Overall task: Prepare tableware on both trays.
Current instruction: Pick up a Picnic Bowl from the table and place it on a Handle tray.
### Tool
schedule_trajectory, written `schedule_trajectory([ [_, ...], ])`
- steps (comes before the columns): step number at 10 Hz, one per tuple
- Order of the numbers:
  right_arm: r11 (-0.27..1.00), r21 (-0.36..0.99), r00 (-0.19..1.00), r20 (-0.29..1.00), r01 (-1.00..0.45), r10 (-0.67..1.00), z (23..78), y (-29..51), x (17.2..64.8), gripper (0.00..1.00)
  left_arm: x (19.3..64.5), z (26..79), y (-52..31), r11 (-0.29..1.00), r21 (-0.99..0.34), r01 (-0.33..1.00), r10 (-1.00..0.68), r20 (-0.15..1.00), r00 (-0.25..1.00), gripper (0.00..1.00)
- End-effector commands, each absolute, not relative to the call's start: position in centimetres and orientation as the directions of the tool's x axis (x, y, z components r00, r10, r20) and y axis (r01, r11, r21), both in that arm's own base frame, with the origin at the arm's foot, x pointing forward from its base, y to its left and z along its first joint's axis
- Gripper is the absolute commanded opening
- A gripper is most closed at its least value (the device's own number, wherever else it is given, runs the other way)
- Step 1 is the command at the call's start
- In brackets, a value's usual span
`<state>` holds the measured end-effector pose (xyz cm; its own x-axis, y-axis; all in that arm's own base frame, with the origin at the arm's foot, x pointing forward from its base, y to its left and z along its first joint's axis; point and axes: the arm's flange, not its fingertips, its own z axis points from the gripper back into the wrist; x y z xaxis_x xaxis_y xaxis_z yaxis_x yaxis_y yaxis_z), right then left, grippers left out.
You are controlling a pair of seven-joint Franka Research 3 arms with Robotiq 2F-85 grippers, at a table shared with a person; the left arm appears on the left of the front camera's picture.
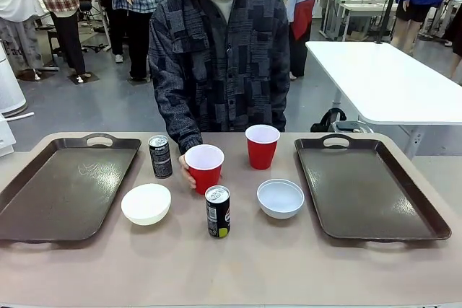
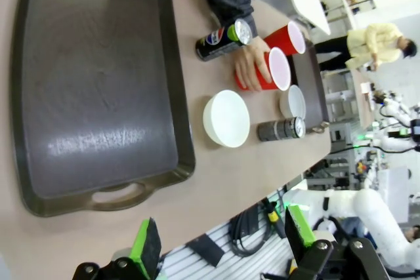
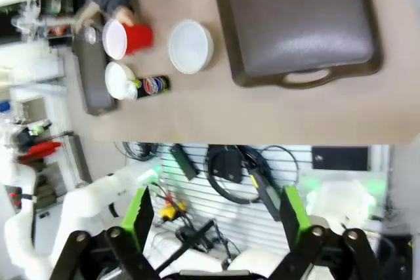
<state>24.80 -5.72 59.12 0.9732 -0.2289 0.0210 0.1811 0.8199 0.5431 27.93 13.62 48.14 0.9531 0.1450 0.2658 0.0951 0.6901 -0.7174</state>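
Cups (image 1: pixel 262 146), bowls (image 1: pixel 146 203) and cans (image 1: pixel 217 211) stand on the desk (image 1: pixel 231 272) between the trays (image 1: pixel 65 192) at 9 and 3 o'clock; with a hand (image 1: pixel 186 173) on one cup, the open left tool (image 2: pixel 222 240) and open right tool (image 3: pixel 216 218) should wait, then take cans upright.

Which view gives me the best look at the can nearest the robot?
Front view: the near can stands upright, close and unblocked, with its label and top visible. Both wrist views show the near can small and sideways in the picture, label hard to read.
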Motion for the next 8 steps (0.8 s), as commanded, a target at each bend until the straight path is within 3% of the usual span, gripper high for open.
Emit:
schedule_trajectory([
  [1, 0.9, 0.388, 0.98, -0.056, 0.199, -0.192, 59.2, -1.8, 29.1, 1.0, 27.8, 48.0, 13.7, 0.687, -0.72, 0.1, 0.148, 0.273, 0.951, 1.0],
  [4, 0.959, 0.194, 0.978, -0.083, 0.206, -0.194, 56.5, 6.6, 34.6, 1.0, 27.8, 48.0, 13.7, 0.687, -0.72, 0.1, 0.148, 0.273, 0.951, 1.0],
  [8, 0.982, 0.132, 0.989, -0.084, 0.134, -0.124, 50.2, 13.3, 38.7, 1.0, 27.8, 48.0, 13.7, 0.687, -0.72, 0.1, 0.148, 0.273, 0.951, 1.0],
])
